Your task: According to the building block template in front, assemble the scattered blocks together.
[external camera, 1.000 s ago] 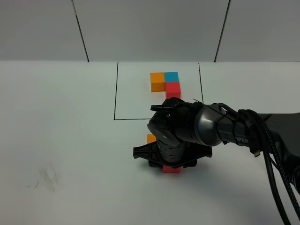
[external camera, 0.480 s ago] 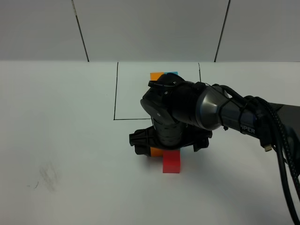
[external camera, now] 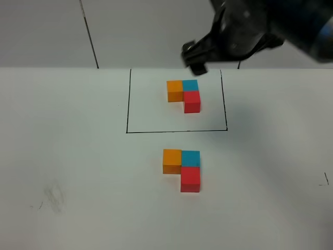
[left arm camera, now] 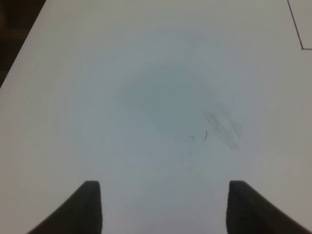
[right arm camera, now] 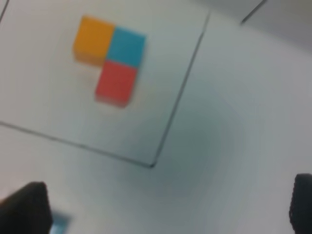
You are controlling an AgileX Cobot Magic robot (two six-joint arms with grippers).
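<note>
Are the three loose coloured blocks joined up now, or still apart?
Joined. The orange block, blue block and red block sit touching in an L, matching the outlined template. Nothing holds them.

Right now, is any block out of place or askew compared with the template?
Nothing stands out. The assembled blocks form the same L as the template: orange beside blue, red under blue, edges flush. A faint smudge marks the table.

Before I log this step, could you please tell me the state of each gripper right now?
Left gripper: jaws apart, holding nothing.
Right gripper: jaws wide open, holding nothing.
</note>
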